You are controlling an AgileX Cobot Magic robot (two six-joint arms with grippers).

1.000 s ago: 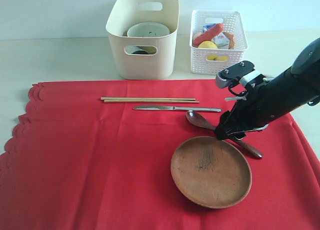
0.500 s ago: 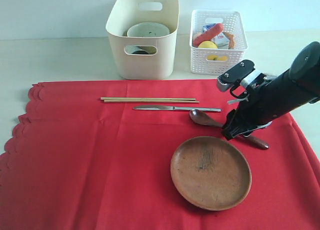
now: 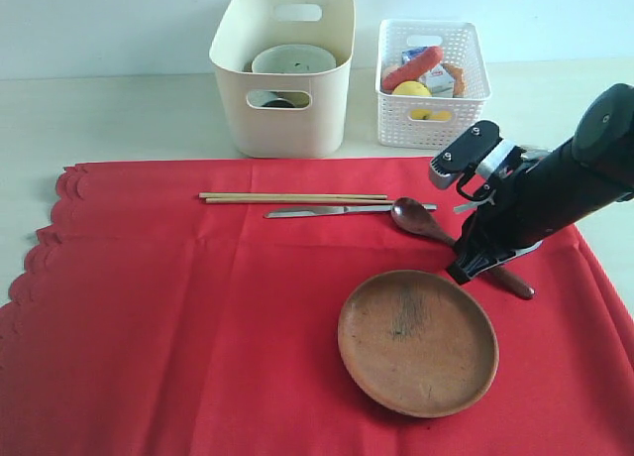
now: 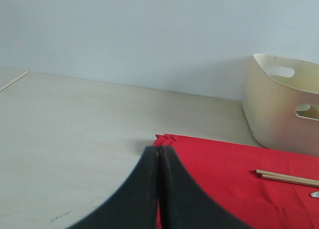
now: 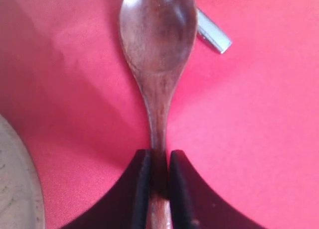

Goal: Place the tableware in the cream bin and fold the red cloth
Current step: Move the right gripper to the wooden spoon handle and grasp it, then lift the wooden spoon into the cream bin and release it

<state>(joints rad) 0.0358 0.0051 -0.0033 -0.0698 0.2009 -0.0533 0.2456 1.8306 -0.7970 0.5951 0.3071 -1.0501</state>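
On the red cloth [image 3: 178,317] lie the wooden chopsticks [image 3: 295,197], a slim metal knife [image 3: 327,211], a dark wooden spoon [image 3: 421,225] and a round brown plate [image 3: 418,340]. My right gripper [image 3: 466,270] is down on the cloth beside the plate, shut on the spoon's handle. In the right wrist view the spoon [image 5: 158,35] runs out from between the jaws of this gripper [image 5: 159,157], its bowl touching the knife's end [image 5: 214,36]. The cream bin [image 3: 282,109] stands behind the cloth with a pale bowl [image 3: 292,59] inside. My left gripper [image 4: 159,152] is shut and empty, held up facing the cloth's scalloped corner [image 4: 224,159].
A white lattice basket [image 3: 433,119] with foods stands to the right of the cream bin [image 4: 279,114]. Bare pale table surrounds the cloth at the back and left. The chopsticks' ends [image 4: 286,177] show in the left wrist view.
My right gripper's jaws have closed on the spoon's handle. The spoon swung, its bowl moving up against the knife's end, and the knife tilted slightly.
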